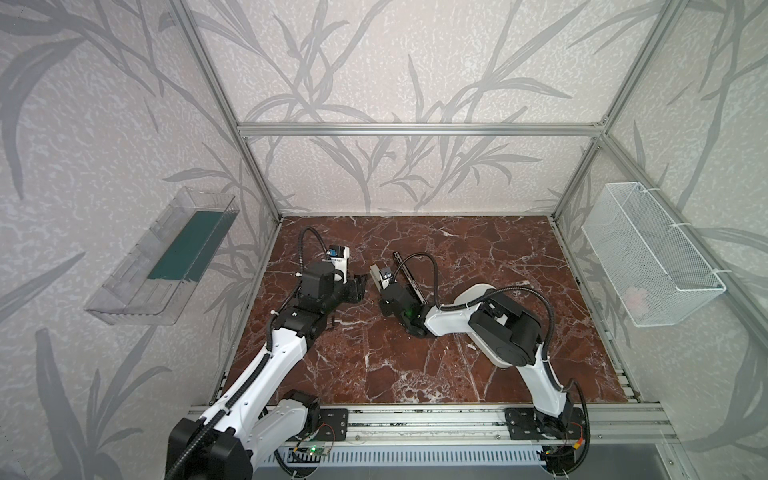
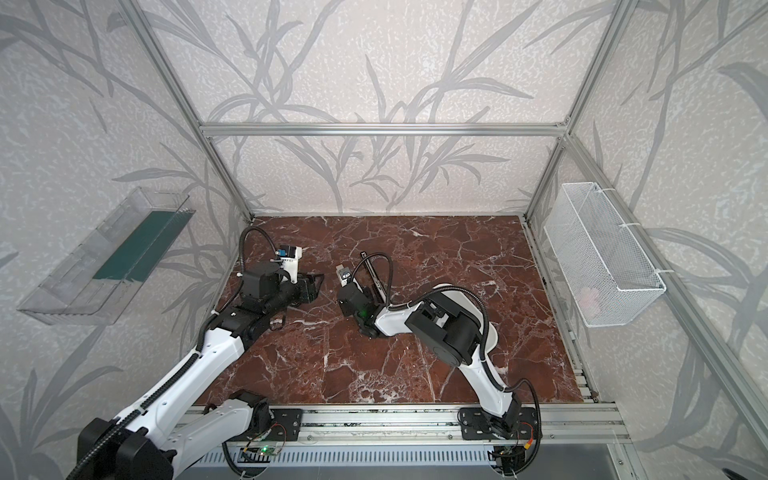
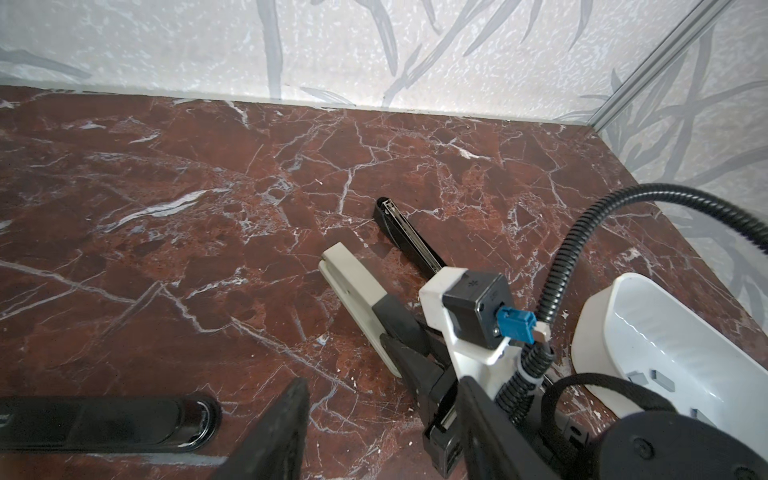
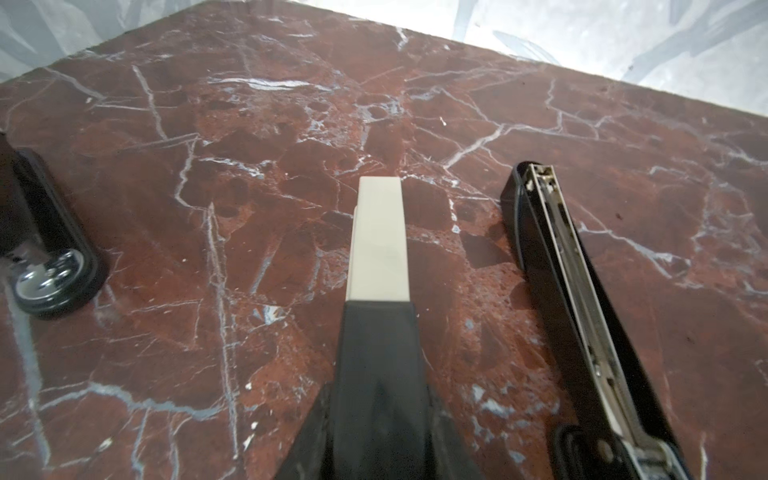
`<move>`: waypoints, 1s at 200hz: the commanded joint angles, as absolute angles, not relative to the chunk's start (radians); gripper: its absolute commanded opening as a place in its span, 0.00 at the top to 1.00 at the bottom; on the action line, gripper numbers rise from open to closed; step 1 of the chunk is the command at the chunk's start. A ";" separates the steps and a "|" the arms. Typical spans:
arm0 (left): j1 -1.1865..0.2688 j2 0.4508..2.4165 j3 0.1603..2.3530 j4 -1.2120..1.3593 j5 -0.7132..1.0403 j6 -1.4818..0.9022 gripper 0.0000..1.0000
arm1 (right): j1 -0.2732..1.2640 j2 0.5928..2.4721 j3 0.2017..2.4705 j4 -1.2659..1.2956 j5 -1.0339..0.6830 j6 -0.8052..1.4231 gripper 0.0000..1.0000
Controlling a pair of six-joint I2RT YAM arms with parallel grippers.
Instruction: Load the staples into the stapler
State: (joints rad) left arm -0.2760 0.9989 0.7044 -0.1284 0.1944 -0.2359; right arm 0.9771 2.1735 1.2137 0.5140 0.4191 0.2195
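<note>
Right gripper (image 4: 378,399) jaws clamped stapler cover (image 4: 380,232) beside open magazine (image 4: 569,291) on worktop (image 4: 249,166). Left gripper (image 1: 361,286) jaws part-open, empty. Staples (image 3: 660,378) lay in white tray (image 3: 623,316) by right arm (image 1: 449,324). Best: hold cover back, seat strip legs-down.

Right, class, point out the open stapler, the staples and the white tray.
open stapler (image 4: 577,291), right wrist view, on its metal staple channel.
staples (image 3: 660,379), left wrist view, on one grey strip in the tray.
white tray (image 3: 602,311), left wrist view, on its outer wall.
</note>
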 commanded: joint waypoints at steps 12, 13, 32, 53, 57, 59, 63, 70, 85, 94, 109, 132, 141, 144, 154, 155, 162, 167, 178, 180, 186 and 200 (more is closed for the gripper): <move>-0.297 0.943 0.624 -0.062 0.275 -0.201 0.42 | 1.078 2.027 1.023 0.597 0.389 0.078 0.75; -0.298 0.941 0.621 -0.059 0.277 -0.201 0.42 | 1.080 2.022 1.015 0.600 0.388 0.076 0.75; -0.328 0.885 0.546 0.002 0.296 -0.185 0.42 | 1.122 1.913 0.872 0.648 0.351 0.055 0.76; -0.370 0.800 0.467 0.028 0.251 -0.150 0.42 | 1.140 1.783 0.709 0.705 0.287 0.061 0.76; -0.377 0.781 0.451 0.033 0.247 -0.137 0.43 | 1.141 1.756 0.681 0.711 0.260 0.056 0.76; -0.382 0.772 0.443 0.035 0.243 -0.132 0.43 | 1.141 1.736 0.662 0.711 0.245 0.055 0.76; -0.391 0.753 0.429 0.041 0.235 -0.122 0.43 | 1.145 1.718 0.643 0.710 0.232 0.056 0.76; -0.409 0.722 0.404 0.050 0.221 -0.101 0.44 | 1.150 1.663 0.605 0.690 0.200 0.067 0.75; -0.452 0.667 0.355 0.069 0.181 -0.057 0.44 | 1.162 1.599 0.529 0.696 0.151 0.070 0.73; -0.470 0.651 0.335 0.073 0.167 -0.037 0.43 | 1.170 1.577 0.490 0.715 0.150 0.064 0.72; -0.489 0.653 0.296 0.113 0.295 0.075 0.49 | 1.175 1.562 0.433 0.733 0.150 0.049 0.72; -0.542 0.696 0.281 0.163 0.331 0.139 0.49 | 1.176 1.552 0.377 0.786 0.155 0.012 0.70; -0.565 0.716 0.284 0.170 0.355 0.179 0.50 | 1.175 1.544 0.369 0.776 0.165 0.007 0.68; -0.574 0.722 0.286 0.168 0.361 0.193 0.50 | 1.176 1.541 0.368 0.773 0.167 0.006 0.68; -0.607 0.746 0.297 0.154 0.362 0.235 0.51 | 1.176 1.531 0.365 0.759 0.176 0.008 0.64; -0.611 0.747 0.299 0.153 0.362 0.240 0.51 | 1.176 1.529 0.364 0.758 0.178 0.008 0.63; -0.639 0.763 0.308 0.142 0.349 0.267 0.52 | 1.175 1.518 0.359 0.752 0.190 0.013 0.61; -0.657 0.775 0.315 0.134 0.336 0.288 0.52 | 1.176 1.510 0.353 0.753 0.196 0.016 0.60; -0.693 0.804 0.326 0.123 0.319 0.330 0.52 | 1.176 1.487 0.333 0.765 0.194 0.019 0.57; -0.699 0.808 0.326 0.122 0.316 0.336 0.52 | 1.175 1.481 0.326 0.768 0.192 0.021 0.56; -0.711 0.822 0.330 0.124 0.314 0.354 0.53 | 1.177 1.467 0.314 0.775 0.187 0.023 0.54; -0.731 0.852 0.340 0.126 0.323 0.391 0.53 | 1.176 1.430 0.280 0.786 0.175 0.029 0.52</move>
State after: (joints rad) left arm -0.6956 0.8124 0.2943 0.1192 0.3153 0.2527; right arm 1.1702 1.4967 0.3309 0.7418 0.1764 0.0280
